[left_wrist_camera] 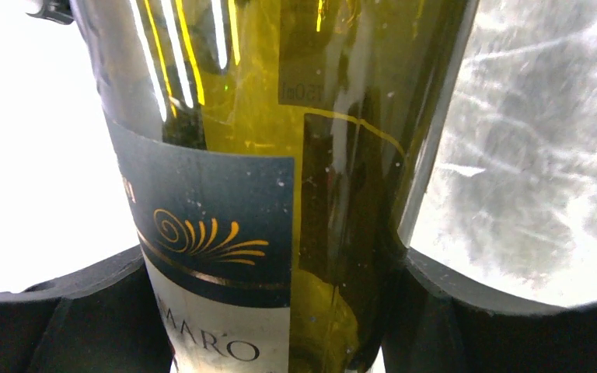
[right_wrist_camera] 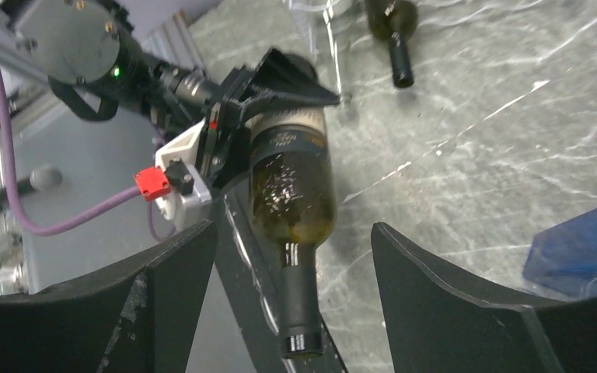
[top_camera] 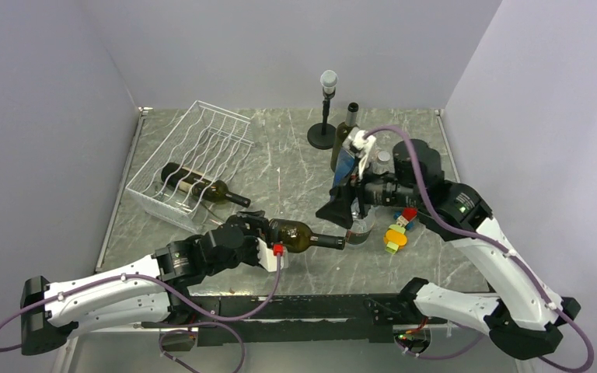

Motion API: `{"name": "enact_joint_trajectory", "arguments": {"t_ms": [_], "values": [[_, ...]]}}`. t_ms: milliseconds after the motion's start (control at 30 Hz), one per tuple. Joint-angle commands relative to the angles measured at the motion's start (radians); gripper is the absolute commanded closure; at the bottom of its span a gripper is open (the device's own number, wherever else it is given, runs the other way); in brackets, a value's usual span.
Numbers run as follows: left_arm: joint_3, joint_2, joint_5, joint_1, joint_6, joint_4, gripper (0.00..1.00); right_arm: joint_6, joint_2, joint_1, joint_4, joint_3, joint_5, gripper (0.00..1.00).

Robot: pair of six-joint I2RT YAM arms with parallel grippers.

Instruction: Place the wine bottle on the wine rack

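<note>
Walls (top_camera: 47, 116) box the marbled table (top_camera: 280, 155) on three sides in the top view. Open stone lies mid-frame between the wine rack (top_camera: 202, 148) at upper left and the clutter at right: an upright bottle (top_camera: 347, 132), a black stand (top_camera: 325, 116) and a coloured toy (top_camera: 398, 231). The rack carries a second bottle (top_camera: 202, 185), its neck jutting past the lower right edge. Low centre, the left gripper (top_camera: 267, 233) clamps the wine bottle (top_camera: 299, 235) by its body, roughly level, neck toward the right gripper (top_camera: 340, 210). Only the right wrist view shows those jaws spread wide, still well short of the neck. The left wrist view shows just label and green glass between its fingers (left_wrist_camera: 85, 318).
</note>
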Motion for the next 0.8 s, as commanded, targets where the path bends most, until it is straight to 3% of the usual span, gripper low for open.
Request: {"name": "enact_joint_trajectory", "arguments": {"t_ms": [0, 433, 767], "values": [[0.025, -0.039, -0.096, -0.009, 0.175, 0.140, 0.99, -0.072, 0.033, 0.086, -0.093, 0.024, 0.078, 0.22], [0.001, -0.055, -0.119, -0.023, 0.221, 0.158, 0.99, -0.151, 0.177, 0.196, -0.118, -0.066, 0.154, 0.20], [-0.020, -0.095, -0.140, -0.023, 0.201, 0.148, 0.99, -0.153, 0.269, 0.263, -0.117, -0.081, 0.116, 0.25]]}}
